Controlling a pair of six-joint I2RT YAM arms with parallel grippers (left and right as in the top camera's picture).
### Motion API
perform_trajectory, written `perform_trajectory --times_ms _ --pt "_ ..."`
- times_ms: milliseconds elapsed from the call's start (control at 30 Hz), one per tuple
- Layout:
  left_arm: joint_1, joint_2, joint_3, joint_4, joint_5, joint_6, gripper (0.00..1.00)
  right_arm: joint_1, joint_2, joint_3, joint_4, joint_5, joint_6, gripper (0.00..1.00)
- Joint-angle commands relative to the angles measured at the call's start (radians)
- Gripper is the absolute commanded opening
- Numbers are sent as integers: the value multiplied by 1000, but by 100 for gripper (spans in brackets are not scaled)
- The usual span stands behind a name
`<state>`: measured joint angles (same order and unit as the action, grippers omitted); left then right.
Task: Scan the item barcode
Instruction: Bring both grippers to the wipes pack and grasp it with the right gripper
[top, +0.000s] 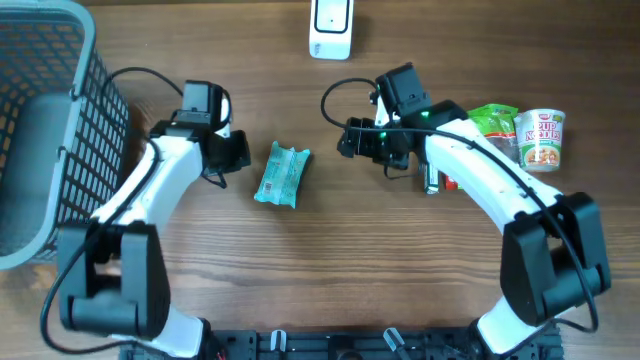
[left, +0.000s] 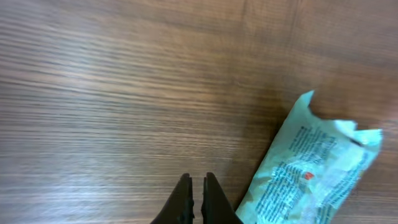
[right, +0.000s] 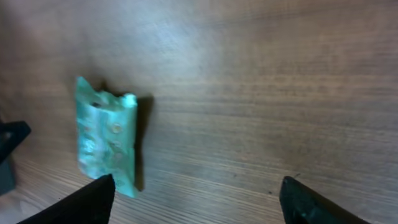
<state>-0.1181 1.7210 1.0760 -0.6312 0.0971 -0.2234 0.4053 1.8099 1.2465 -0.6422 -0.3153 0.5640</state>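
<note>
We are finding the left tool (left: 196, 198) closed, gripping nothing, just beside the teal packet (left: 311, 168). We are seeing the right tool (right: 198, 199) standing open. The packet is lying flat on the wooden surface (left: 124, 93), between both tools.

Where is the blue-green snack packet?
Overhead, the snack packet lies on the table between the left gripper and right gripper, closer to the left one.

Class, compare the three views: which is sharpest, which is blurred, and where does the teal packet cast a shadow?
Overhead: sharp and evenly lit, teal packet crisp. Left wrist: table grain smeared, packet print unreadable. Right wrist: soft focus, dark shadow on the packet's picture-right side.
</note>
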Motion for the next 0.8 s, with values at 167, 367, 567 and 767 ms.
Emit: perform_trajectory --times_ms 167,367,567,767 --pt "-107 140 10 68 26 -2 4 3 32 -18 13 -14 10 80" --pt "-171 163 10 126 25 -24 4 8 32 -64 48 -56 12 83" --pt "-176 163 10 145 1 -24 5 44 32 -84 127 -112 1 83" --pt "-138 125 26 80 -8 -65 4 93 32 -84 165 -90 55 82"
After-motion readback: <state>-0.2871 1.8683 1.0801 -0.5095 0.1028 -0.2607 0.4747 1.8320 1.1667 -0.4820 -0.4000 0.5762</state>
